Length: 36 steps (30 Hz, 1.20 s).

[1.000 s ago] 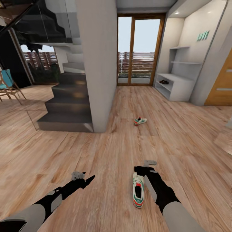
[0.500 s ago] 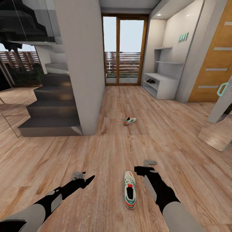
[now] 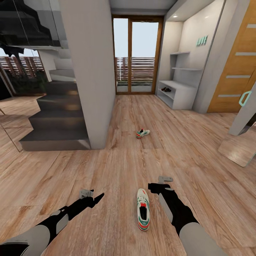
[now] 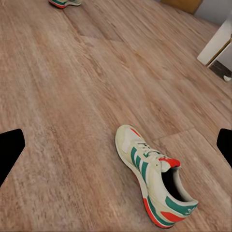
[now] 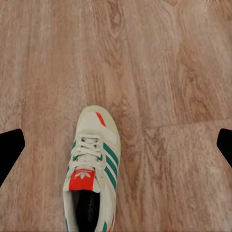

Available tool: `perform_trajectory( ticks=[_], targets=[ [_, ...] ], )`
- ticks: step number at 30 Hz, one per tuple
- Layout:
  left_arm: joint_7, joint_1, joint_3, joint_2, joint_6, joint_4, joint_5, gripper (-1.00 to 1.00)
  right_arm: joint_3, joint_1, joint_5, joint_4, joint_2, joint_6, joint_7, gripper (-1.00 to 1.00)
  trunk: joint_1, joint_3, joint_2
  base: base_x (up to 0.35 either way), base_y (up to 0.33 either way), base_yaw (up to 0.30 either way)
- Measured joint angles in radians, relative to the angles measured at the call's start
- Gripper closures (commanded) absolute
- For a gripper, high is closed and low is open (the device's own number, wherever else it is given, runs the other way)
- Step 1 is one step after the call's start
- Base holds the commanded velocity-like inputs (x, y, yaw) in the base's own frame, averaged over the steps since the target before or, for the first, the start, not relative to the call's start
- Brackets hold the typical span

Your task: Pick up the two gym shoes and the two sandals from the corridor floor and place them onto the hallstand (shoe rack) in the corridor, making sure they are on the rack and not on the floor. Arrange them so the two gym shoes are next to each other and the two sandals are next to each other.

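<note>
The head view looks down the corridor; both wrist views closely share the near gym shoe (image 3: 143,209).

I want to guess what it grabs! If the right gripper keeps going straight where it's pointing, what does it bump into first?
Probably the near gym shoe: it lies ahead between the open fingers of the right gripper, on the wood floor. Depth is hard to judge, so it might touch bare floor beside the toe.

teal "love" sign (image 3: 202,41) | white alcove wall (image 3: 213,53)
</note>
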Motion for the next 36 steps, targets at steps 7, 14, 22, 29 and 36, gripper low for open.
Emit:
perform_trajectory(
  ticks=[7, 14, 22, 29, 36],
  targets=[
    [0.189, -0.002, 0.001, -0.001, 0.005, -0.02, -0.003, -1.0, 0.004, 0.0, 0.0, -0.001, 0.0, 0.0, 0.0, -1.0, 0.0, 0.0, 0.0, 0.0, 0.0, 0.0],
    [0.33, -0.01, -0.001, -0.003, 0.231, -0.234, -0.002, -1.0, 0.005, 0.0, 0.001, 0.002, 0.0, 0.0, 0.001, -1.0, 0.0, 0.0, 0.0, 0.0, 0.0, 0.0],
    [0.748, -0.011, -0.01, -0.13, 0.377, -0.449, -0.045, -1.0, 0.003, 0.0, -0.007, 0.004, 0.001, 0.0, 0.0, -1.0, 0.0, 0.0, 0.0, 0.0, 0.0, 0.0],
    [0.809, -0.011, -0.012, -0.179, 0.379, -0.454, -0.132, -1.0, 0.002, 0.0, -0.009, 0.006, 0.001, 0.0, 0.0, -1.0, 0.0, 0.0, 0.0, 0.0, 0.0, 0.0],
    [0.815, -0.011, -0.012, -0.187, 0.38, -0.454, -0.164, -1.0, 0.0, 0.0, -0.01, 0.005, 0.001, 0.0, 0.0, -1.0, 0.0, 0.0, 0.0, 0.0, 0.0, 0.0]
  ],
)
